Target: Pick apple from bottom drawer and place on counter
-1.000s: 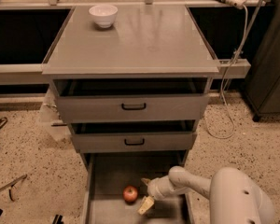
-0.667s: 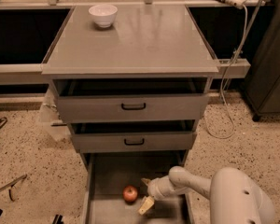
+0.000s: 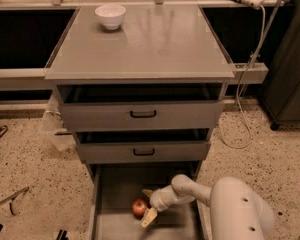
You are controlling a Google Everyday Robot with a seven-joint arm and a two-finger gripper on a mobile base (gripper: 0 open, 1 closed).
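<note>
Across the last second the gripper (image 3: pixel 148 205) has moved sideways, closer to the apple, inside the bottom drawer (image 3: pixel 117 191), below the front edge of the counter (image 3: pixel 155 49), fingers spread either side of the apple (image 3: pixel 138 207) (not closed). Grasp remains pending; closing is the likely next step.

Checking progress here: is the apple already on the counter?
No, the apple lies on the floor of the bottom drawer, right beside the open gripper, while the counter holds a white bowl.

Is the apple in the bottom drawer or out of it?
In: the apple rests on the bottom drawer floor, next to the gripper.
</note>
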